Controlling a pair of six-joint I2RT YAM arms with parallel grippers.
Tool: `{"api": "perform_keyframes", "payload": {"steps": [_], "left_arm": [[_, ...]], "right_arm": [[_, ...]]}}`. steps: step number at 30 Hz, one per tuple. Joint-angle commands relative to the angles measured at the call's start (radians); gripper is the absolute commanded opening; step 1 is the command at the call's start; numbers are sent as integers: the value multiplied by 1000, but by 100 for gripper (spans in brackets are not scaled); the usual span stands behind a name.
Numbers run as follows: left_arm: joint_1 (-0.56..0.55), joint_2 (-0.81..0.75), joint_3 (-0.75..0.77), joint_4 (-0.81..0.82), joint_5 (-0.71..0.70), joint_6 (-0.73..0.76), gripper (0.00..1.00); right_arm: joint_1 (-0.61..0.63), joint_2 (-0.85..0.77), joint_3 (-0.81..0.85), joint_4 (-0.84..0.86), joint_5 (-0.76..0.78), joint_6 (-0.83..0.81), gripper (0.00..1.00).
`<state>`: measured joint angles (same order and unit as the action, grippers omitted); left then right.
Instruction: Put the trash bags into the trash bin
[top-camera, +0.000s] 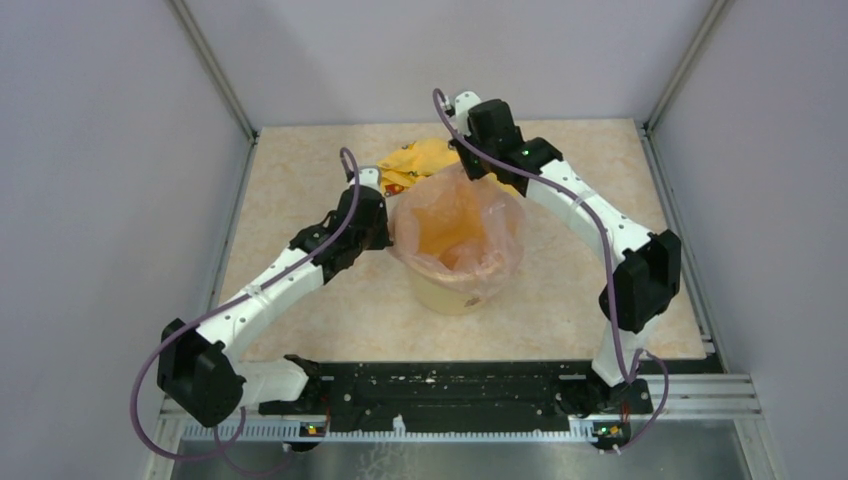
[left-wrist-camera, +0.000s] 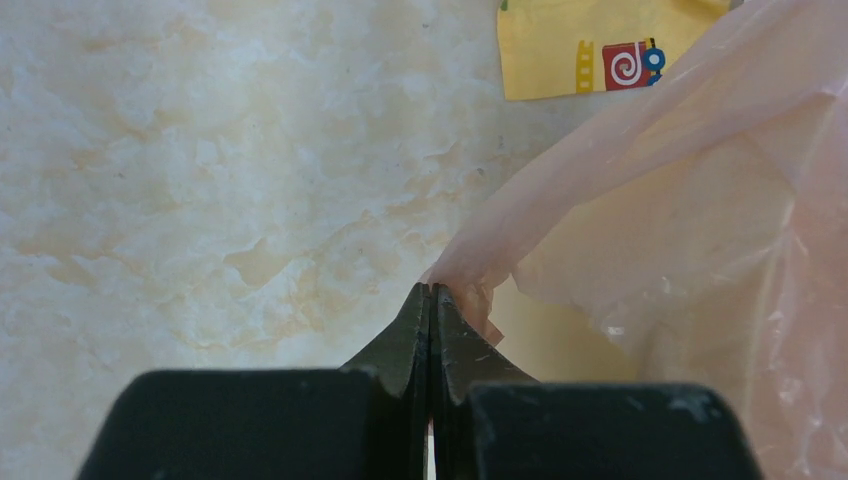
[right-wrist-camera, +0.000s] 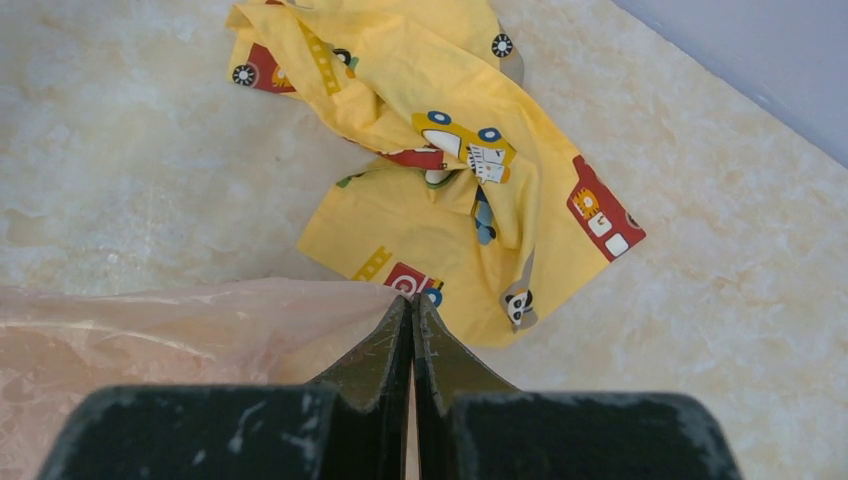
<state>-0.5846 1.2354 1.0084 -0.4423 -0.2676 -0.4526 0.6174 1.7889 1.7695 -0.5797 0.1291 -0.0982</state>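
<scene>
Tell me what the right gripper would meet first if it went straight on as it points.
Probably the crumpled yellow wrapper lying just past the right gripper; depth is unclear.

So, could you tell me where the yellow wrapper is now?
In the top view the yellow wrapper lies on the table behind the trash bin, slightly left.
</scene>
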Motion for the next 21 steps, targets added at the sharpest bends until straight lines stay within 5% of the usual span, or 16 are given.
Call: {"api": "perform_keyframes", "payload": {"steps": [1,5,13,21], "left_arm": [[3,5,-23,42,30,-32,0],[3,10,-25,27,80,-35,0],[2,-4,-59,33,148,-57,0],[3,-20,-76,46,161,-56,0]], "right_arm": [[-3,-2,42,-8,3,45,0],[-2,-17,82,-70,53,68,1],[-3,-124,176,-232,110,173,57],[-1,-316,146,-396,50,291,74]]}}
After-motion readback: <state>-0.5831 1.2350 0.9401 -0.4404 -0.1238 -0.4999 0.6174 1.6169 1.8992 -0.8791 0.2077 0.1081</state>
